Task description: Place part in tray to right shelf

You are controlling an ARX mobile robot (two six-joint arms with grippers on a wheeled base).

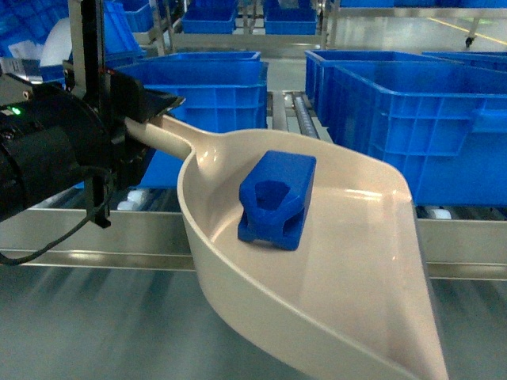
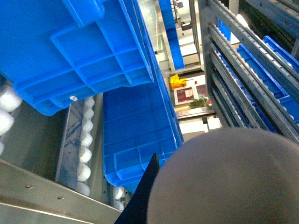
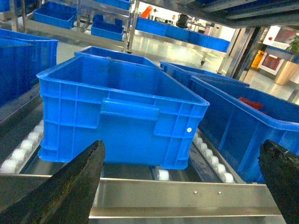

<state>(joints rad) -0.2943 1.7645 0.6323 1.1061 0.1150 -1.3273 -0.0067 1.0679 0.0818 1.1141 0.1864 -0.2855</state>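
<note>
One blue part (image 1: 276, 199) lies inside the cream tray (image 1: 356, 261), in the centre of the head view, resting on the tray floor toward the rear curved rim with its hexagonal hollow facing the camera. The tray fills the lower centre and lower right of the frame, its handle running up and left into the left gripper (image 1: 146, 119). The left gripper's black fingers are closed on the handle at the left edge of the frame. In the left wrist view, the tray's rounded underside (image 2: 229, 179) blocks the lower right of the frame. The shelf's steel front rail (image 1: 95, 233) crosses the frame behind the tray, with white rollers and blue crates (image 1: 420, 119) above it. In the right wrist view, the right gripper (image 3: 187, 186) is spread wide with nothing between its fingers (image 3: 70, 186), facing a blue crate (image 3: 117, 112) on the rollers.
</note>
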